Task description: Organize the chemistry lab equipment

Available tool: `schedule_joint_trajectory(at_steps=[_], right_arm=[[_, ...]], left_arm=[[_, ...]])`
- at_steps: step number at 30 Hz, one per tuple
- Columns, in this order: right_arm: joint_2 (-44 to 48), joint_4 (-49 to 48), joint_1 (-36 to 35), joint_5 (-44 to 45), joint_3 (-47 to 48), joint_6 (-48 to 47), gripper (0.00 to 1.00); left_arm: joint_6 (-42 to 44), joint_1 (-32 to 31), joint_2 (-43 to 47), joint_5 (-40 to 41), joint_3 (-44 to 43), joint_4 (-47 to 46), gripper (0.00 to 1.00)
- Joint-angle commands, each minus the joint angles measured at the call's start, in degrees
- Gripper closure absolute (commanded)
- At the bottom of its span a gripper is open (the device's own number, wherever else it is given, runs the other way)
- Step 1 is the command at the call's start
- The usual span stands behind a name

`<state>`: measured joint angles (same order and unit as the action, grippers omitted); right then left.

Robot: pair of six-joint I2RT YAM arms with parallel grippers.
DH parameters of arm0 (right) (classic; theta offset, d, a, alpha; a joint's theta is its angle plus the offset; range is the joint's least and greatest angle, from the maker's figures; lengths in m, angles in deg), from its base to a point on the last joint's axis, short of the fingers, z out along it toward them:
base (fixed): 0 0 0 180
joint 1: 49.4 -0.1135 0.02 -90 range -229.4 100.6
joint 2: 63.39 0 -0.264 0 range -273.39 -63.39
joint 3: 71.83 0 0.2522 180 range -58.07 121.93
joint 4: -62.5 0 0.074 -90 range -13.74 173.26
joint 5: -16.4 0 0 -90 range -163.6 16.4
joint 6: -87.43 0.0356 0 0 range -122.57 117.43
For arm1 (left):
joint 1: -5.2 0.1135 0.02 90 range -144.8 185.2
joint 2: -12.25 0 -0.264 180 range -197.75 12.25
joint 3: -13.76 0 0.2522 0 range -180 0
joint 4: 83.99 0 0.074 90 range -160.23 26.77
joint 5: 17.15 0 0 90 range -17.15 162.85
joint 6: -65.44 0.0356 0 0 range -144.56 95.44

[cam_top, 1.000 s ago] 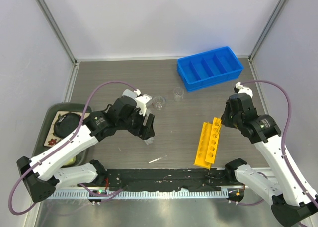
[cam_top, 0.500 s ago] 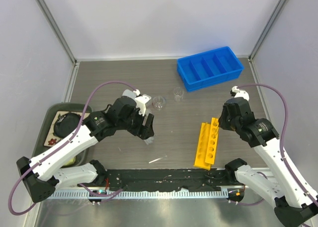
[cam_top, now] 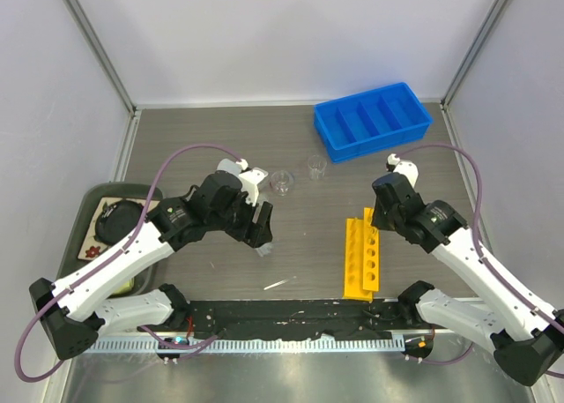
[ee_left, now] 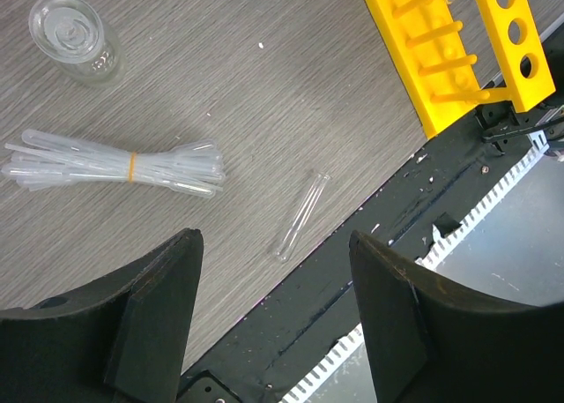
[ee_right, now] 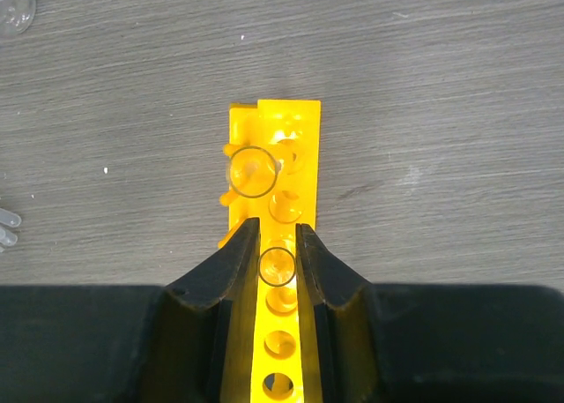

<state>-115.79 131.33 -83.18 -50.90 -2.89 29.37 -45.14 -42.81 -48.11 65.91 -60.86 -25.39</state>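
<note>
Left hand point(ee_left: 275, 244): open above pipette bundle point(ee_left: 132, 165) and loose tube point(ee_left: 300, 216) on table point(ee_left: 264, 85).
Right hand point(ee_right: 278, 227): nearly closed above yellow rack point(ee_right: 275, 114), over its holed bar.

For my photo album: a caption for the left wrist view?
Open left gripper above banded pipette bundle, loose tube, yellow rack.

Seen from overhead behind the arms; wrist views close, facing down; yellow rack point(cam_top: 363, 257), four o'clock, shared by all.
</note>
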Motion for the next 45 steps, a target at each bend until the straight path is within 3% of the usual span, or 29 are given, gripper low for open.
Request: schedule_joint_trajectory(at_steps=[1, 11, 21, 45], right_arm=[[0.5, -4.9, -0.8, 1.7, -2.8, 5.3, 0.99], [1.6, -7.3, -1.7, 3.8, -6.5, 8.6, 0.99], [0.6, -5.1, -4.0, 10.3, -4.0, 9.6, 0.99], [-5.3, -10.2, -16.6, 21.4, -6.3, 12.1, 0.99]], left_arm=[[0.4, 0.0, 1.1, 0.8, -0.6, 0.5, 0.29], [0.1, 0.0, 1.6, 0.7, 0.0, 0.3, 0.29], [0.4, 0.1, 2.3, 1.1, 0.7, 0.2, 0.29], [1.9, 0.0, 3.1, 1.7, 1.5, 0.2, 0.29]])
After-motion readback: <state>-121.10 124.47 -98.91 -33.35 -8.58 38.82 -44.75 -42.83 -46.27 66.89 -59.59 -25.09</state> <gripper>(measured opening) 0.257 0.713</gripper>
